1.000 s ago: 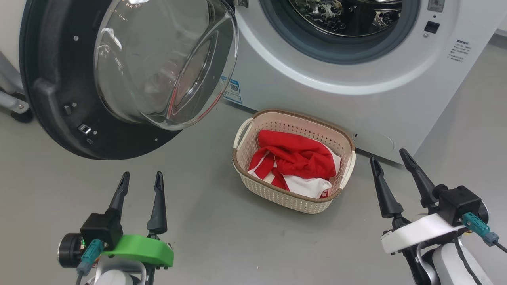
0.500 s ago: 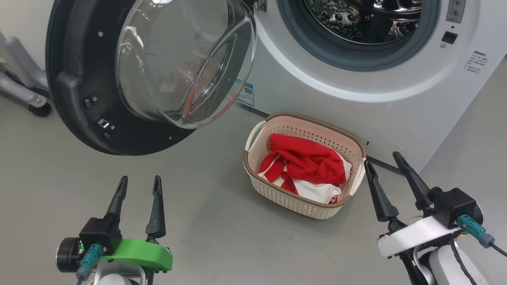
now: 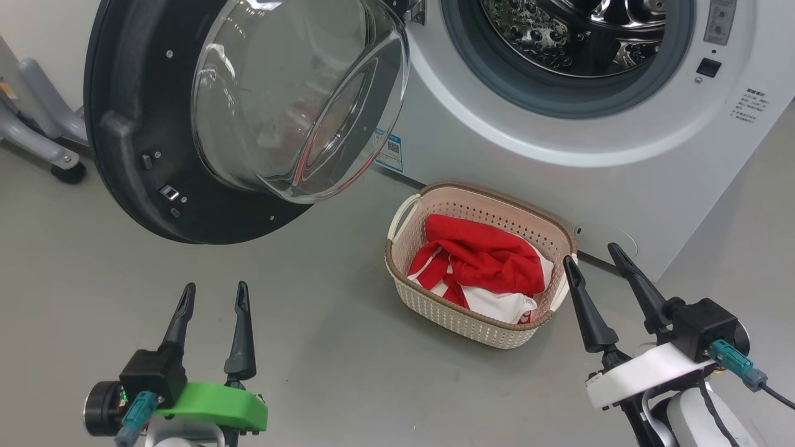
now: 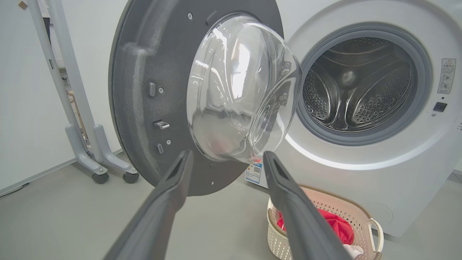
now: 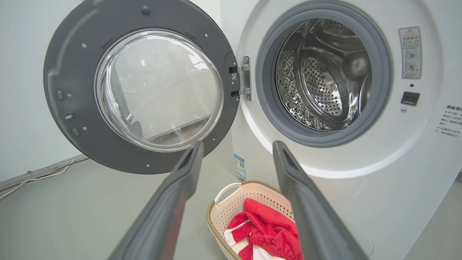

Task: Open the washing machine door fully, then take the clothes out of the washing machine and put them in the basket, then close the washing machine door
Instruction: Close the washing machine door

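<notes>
left gripper (image 3: 215, 287): 7 o'clock in head view, fingers apart, empty, over bare floor (image 3: 341, 366).
washing machine door (image 3: 124, 124): 11 o'clock, swung wide. Inner face and glass bowl (image 3: 292, 105) point at the robot, hinge on its right edge.
basket (image 3: 453, 313): 4 o'clock, on the floor just in front of the washing machine (image 3: 497, 167), below the drum mouth.
clothes (image 3: 490, 264): red and white pile inside the basket, within the rim.
drum (image 3: 584, 37): 1 o'clock, looks empty in both wrist views.
right gripper (image 3: 591, 254): 5 o'clock, fingers apart, empty. Its left fingertip is just beside the basket's right handle.
step: judging by this, only the door close is left.
risk 1: a push on the bulging glass could slide off. The black rim near the free left edge is the safer contact.
risk 2: a right arm swing to 9 o'clock would clip the handle and shove the basket.
risk 3: the door's lower edge sweeps above the basket's left end. Clearance looks fine, can't confirm.
room: open floor from 6 to 9 o'clock. Wheeled stand (image 3: 37, 143) at 9 o'clock crowds the space behind the door's free edge.
</notes>
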